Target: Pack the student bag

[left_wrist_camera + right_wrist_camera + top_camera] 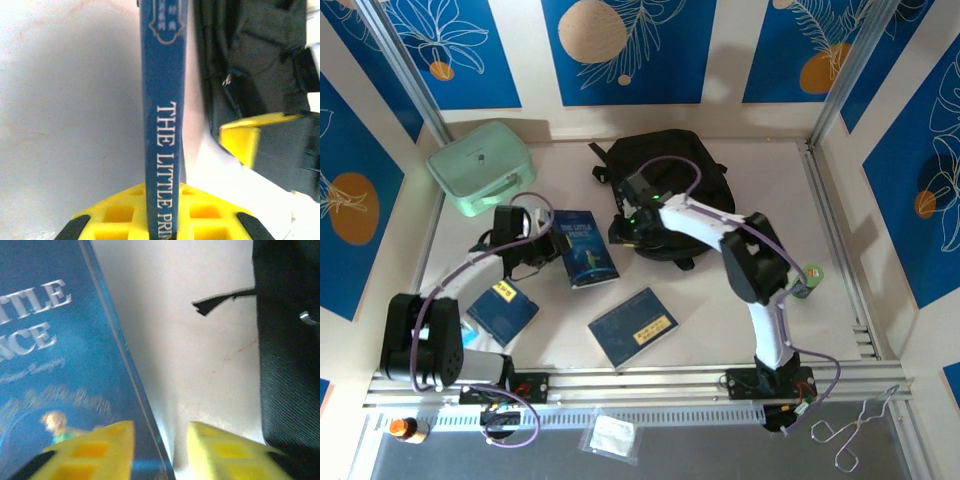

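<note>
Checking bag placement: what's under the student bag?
The student bag lies flat on the white table near the back wall. Nothing pokes out from beneath it; whatever its body covers cannot be seen. The right claw sits at its near edge.

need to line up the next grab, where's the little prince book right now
In the top external view the Little Prince book is held by the left gripper above the table, near its middle, just left of the black student bag.

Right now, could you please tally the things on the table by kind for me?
Books: 3, namely The Little Prince (held by the left gripper), a dark blue book with a yellow label, and another by the left arm.
Black student bag: 1.
Mint-green case: 1.
Green can: 1.
Total: at least 6.
</note>
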Available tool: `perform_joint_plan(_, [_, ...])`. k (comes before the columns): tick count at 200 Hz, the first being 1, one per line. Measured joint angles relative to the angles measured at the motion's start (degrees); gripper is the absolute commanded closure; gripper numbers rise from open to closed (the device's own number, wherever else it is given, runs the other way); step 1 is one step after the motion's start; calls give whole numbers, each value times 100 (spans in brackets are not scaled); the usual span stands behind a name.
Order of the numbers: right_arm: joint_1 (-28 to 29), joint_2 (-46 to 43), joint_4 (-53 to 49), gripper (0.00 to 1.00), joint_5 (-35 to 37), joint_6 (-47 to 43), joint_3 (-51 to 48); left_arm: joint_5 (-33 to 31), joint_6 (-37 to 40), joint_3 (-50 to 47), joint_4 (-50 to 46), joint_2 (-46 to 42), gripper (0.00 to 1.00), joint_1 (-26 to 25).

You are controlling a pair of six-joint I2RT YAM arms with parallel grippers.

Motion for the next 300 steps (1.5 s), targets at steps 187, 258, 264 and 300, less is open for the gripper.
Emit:
perform_joint_plan(187, [-918,-1703,5670,16,-1681,4332,-2962,-1067,-3919,876,3069,647,100,-728])
perform_joint_plan(258, [-828,-1174,6389,39,-1606,4966,-2697,-1224,-4489,874,3661,710,100,-866])
perform_joint_plan(264, [-824,-1176,6454,43,-1593,4996,-2693,-1231,-4511,874,3676,713,100,-872])
perform_joint_plan(300, [-831,-1176,6870,69,-1532,5040,-2726,-1257,-4601,852,3751,732,100,-881])
